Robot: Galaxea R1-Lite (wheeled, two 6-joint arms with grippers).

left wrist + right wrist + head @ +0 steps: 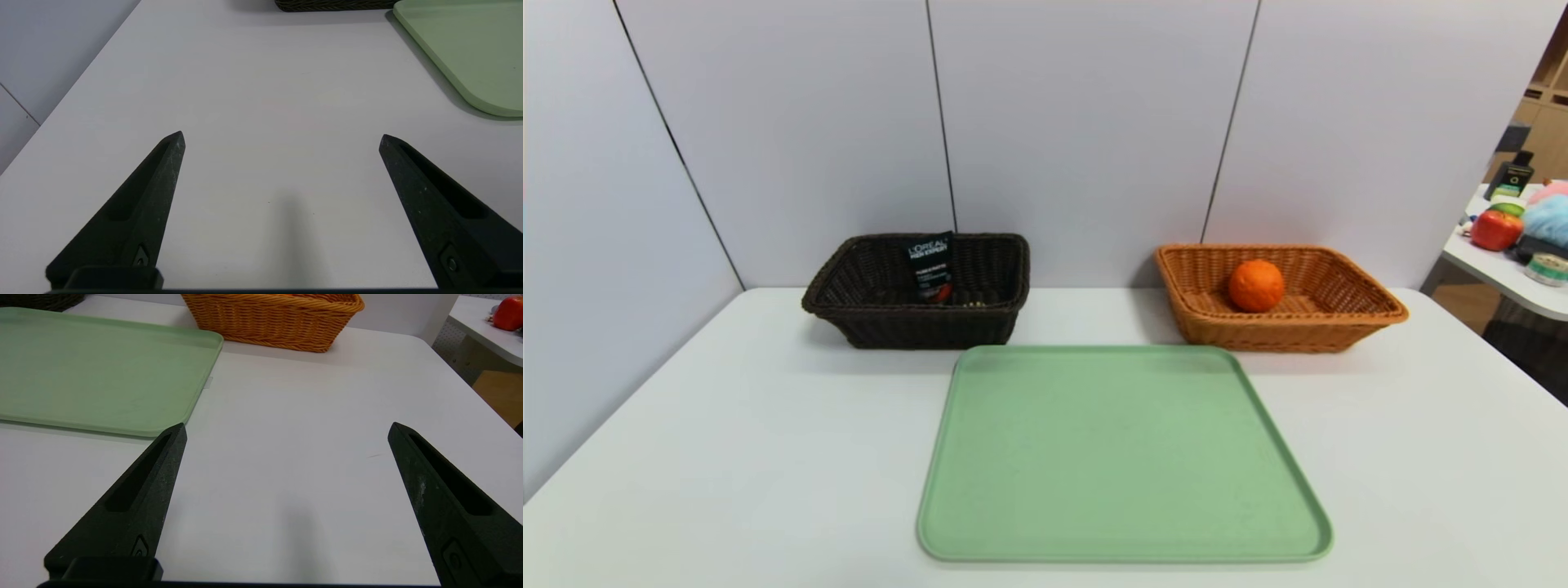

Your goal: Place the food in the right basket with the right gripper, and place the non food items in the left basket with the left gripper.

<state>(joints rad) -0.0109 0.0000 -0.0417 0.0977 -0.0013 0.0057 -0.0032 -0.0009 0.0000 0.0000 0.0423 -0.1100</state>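
Nearest, the left gripper (282, 141) above the left part of the white desk (768, 441), its fingers spread wide with nothing between them; the right gripper (289, 430) above the right part of the same desk, its fingers likewise spread and holding nothing; neither gripper appears in the head view. Beyond them, at the middle of the desk, the green tray (1123, 457), rectangular with rounded corners and a low raised rim, its surface bare. Behind the tray, two wicker baskets near the wall (1086, 122); to the left, the dark basket (923, 331), containing the black tube (929, 265), which leans upright with its printed face showing and its top at the level of the rear rim; beside the tube's lower end, a small yellowish item (974, 305), mostly hidden by the front rim; to the right, the tan basket (1274, 335), with flared rim, containing the orange (1256, 286), which sits left of the basket's centre. Farther right, beyond the desk's edge, a side table (1515, 282), bearing a red apple (1496, 229), a dark bottle (1512, 175) and other goods.
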